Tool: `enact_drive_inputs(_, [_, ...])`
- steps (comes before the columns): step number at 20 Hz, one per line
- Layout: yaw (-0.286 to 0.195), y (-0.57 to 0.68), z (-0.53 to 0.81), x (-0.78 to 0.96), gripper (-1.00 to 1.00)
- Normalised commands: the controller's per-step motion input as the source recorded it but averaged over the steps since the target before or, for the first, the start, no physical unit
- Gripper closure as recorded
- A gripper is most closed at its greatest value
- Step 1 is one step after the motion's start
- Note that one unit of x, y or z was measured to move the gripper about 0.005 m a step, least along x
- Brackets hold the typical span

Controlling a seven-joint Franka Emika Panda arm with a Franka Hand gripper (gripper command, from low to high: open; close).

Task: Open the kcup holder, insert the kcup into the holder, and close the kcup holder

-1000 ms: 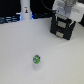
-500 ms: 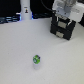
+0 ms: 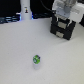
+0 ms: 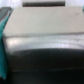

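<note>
In the exterior view, the kcup holder (image 3: 64,27) sits at the far right of the white table (image 3: 30,50), with the gripper (image 3: 66,14) low over its top, much as it was half a second ago. The kcup (image 3: 36,60) lies unmoved, well apart from both, toward the near edge. A white bottle-like object (image 3: 25,10) stands at the back.

The wrist view is blurred: the kcup holder (image 4: 42,47) fills it, a teal finger (image 4: 4,47) at the edge. Whether the jaws are open or grasp anything cannot be told

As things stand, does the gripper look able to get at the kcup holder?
Probably yes. The gripper hangs right over the kcup holder with nothing between them, and the wrist view is filled by the holder close up. The kcup lies far off on the table.
</note>
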Motion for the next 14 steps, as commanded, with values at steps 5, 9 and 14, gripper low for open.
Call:
enact_drive_inputs(5, [-0.085,-0.16,0.19,0.95,1.0])
enact_drive_inputs(9, [-0.08,-0.2,0.14,0.95,1.0])
enact_drive_inputs(14, [-0.085,-0.25,0.15,0.95,1.0])
